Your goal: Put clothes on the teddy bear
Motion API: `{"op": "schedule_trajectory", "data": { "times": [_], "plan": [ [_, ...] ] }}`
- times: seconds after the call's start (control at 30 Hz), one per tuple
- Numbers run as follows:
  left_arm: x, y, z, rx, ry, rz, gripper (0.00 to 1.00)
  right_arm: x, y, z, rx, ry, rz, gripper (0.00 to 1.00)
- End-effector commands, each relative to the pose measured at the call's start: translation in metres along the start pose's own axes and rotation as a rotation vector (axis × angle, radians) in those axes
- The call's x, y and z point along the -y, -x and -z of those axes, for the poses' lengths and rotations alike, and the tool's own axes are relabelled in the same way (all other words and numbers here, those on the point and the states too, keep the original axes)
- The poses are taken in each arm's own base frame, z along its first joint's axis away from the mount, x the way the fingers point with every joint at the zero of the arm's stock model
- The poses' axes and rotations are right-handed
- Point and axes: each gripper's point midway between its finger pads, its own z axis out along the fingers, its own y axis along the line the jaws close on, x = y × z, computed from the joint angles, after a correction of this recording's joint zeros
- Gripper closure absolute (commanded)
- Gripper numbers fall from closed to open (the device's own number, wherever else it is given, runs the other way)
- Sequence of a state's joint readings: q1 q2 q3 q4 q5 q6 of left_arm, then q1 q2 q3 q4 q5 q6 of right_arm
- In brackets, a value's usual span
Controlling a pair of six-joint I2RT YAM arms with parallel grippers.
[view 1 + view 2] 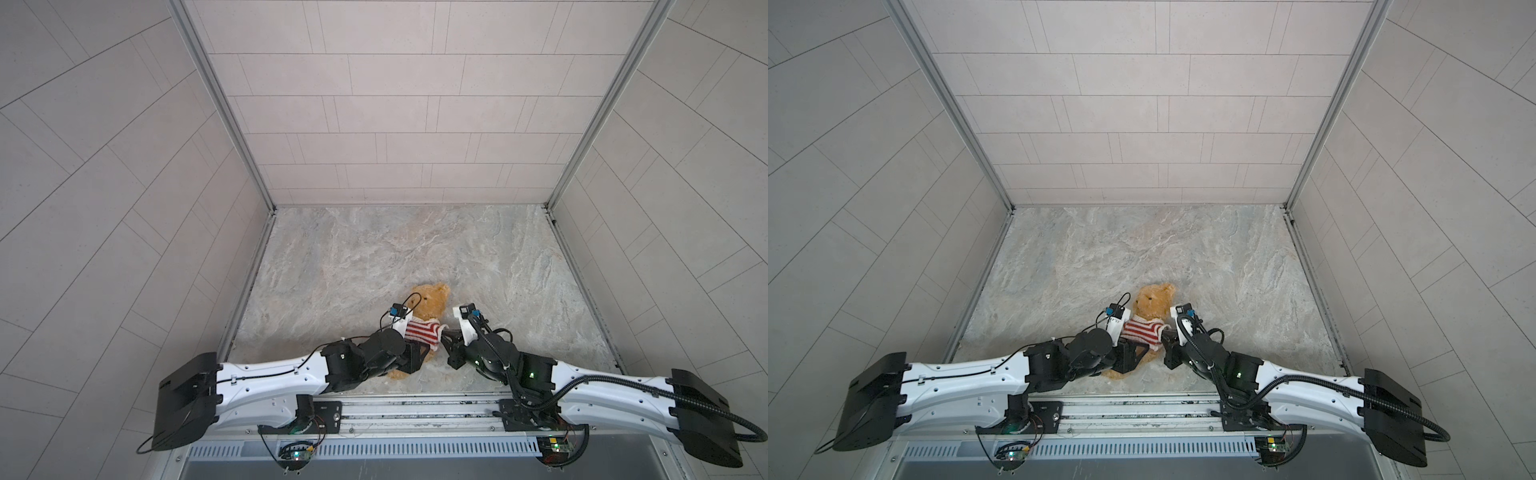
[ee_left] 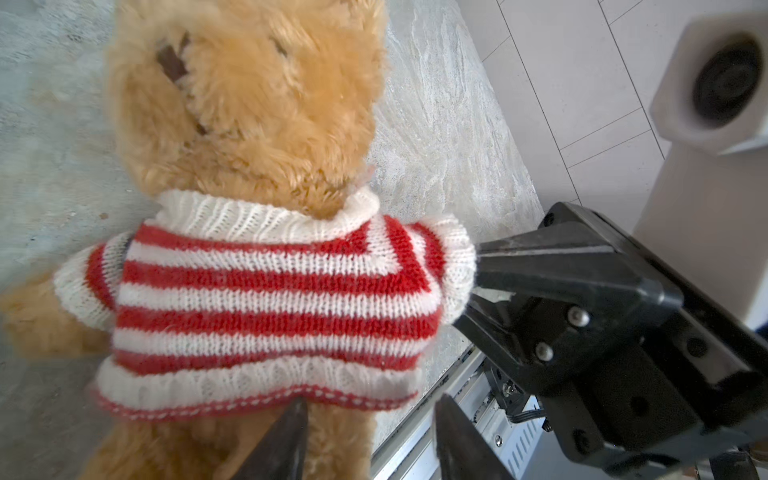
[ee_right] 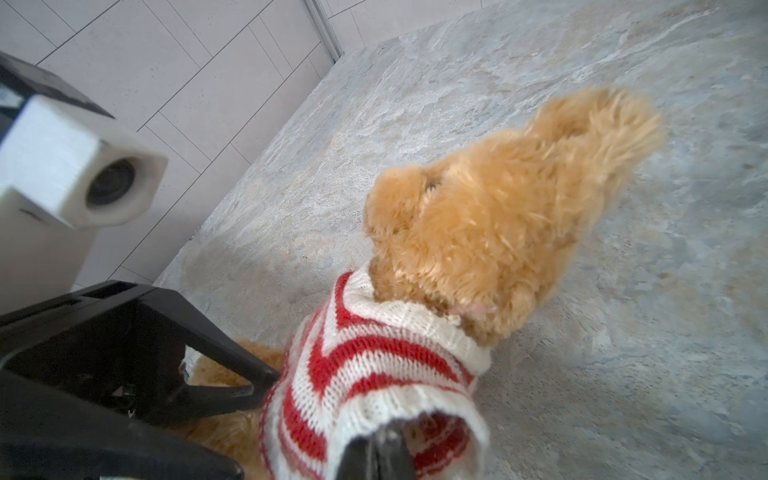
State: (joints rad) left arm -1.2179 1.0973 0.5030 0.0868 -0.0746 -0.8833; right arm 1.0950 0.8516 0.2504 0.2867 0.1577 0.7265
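Observation:
The teddy bear (image 1: 432,301) (image 1: 1154,301) lies near the table's front edge, head pointing away from the arms. Its golden fur fills the left wrist view (image 2: 249,104) and shows in the right wrist view (image 3: 478,232). It wears a red-and-white striped sweater (image 1: 422,330) (image 2: 274,299) (image 3: 374,365). My left gripper (image 2: 370,403) (image 1: 422,349) is open at the sweater's hem, one finger over the bear's lower body and nothing pinched. At the bear's left side my right gripper (image 3: 376,436) (image 1: 444,332) is shut on the sleeve cuff.
The grey marble table (image 1: 415,249) stretches away behind the bear to the tiled back wall. Side walls close it in on both sides. A metal rail (image 1: 415,409) runs along the front edge, just below the bear's legs.

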Motion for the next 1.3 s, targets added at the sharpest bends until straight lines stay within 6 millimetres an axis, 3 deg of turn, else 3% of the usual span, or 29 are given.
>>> {"op": "schedule_trajectory", "data": {
  "times": [0.0, 0.17, 0.4, 0.53, 0.67, 0.73, 0.9, 1.27],
  "plan": [
    [0.014, 0.014, -0.004, 0.049, -0.037, 0.020, 0.46, -0.008, 0.010, 0.001, 0.029, 0.023, -0.045, 1.00],
    [-0.001, 0.012, -0.013, 0.056, 0.003, 0.043, 0.55, -0.009, 0.005, 0.001, 0.009, 0.027, -0.043, 1.00],
    [-0.014, 0.009, -0.012, 0.064, 0.004, 0.075, 0.89, -0.003, -0.001, 0.005, -0.009, 0.014, -0.026, 1.00],
    [-0.027, 0.004, -0.008, 0.062, 0.022, 0.080, 0.99, -0.003, -0.001, 0.008, -0.019, 0.014, 0.055, 0.97],
    [-0.046, -0.006, -0.006, 0.044, 0.060, 0.078, 1.00, 0.006, -0.002, 0.015, -0.045, -0.030, 0.146, 0.79],
    [-0.054, -0.011, -0.006, 0.033, 0.075, 0.079, 1.00, 0.009, -0.001, 0.018, -0.057, -0.048, 0.175, 0.75],
    [-0.060, -0.016, -0.003, 0.027, 0.084, 0.081, 1.00, 0.013, -0.002, 0.017, -0.084, -0.070, 0.214, 0.81],
    [-0.059, -0.016, -0.002, 0.027, 0.079, 0.072, 1.00, -0.016, 0.006, 0.012, -0.106, 0.036, 0.247, 0.87]
  ]
}}
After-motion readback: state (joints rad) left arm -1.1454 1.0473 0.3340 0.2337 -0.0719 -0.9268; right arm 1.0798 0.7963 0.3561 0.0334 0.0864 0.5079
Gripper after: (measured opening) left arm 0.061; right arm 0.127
